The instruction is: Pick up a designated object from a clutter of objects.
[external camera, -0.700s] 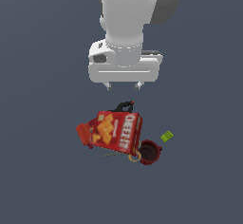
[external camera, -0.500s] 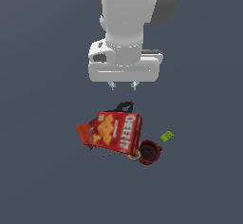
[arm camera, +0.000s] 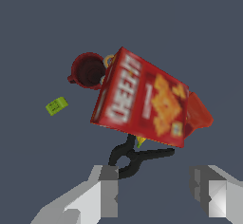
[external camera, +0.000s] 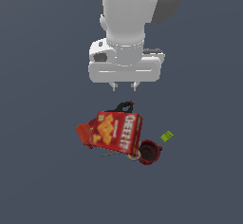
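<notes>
Fingers (external camera: 124,87) spread, empty, above centre of exterior frame; mug (external camera: 149,152) lies lower right, against cracker box (external camera: 117,131) corner.

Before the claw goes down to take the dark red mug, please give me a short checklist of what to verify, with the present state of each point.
1. Claw open and empty: ok, the fingers stand apart with nothing between them in the wrist view.
2. Dark red ribbed mug with loop handle located: ok, it stands with its opening up, at the exterior view's right end of the pile.
3. Claw above the mug: not ok, it hangs over the black clamp-shaped item instead.
4. Free room around the mug: not ok, the red Cheez-It cracker box lies close against it; whether they touch, cannot tell.
5. Small green block out of the way: ok, it lies apart from the mug.
</notes>
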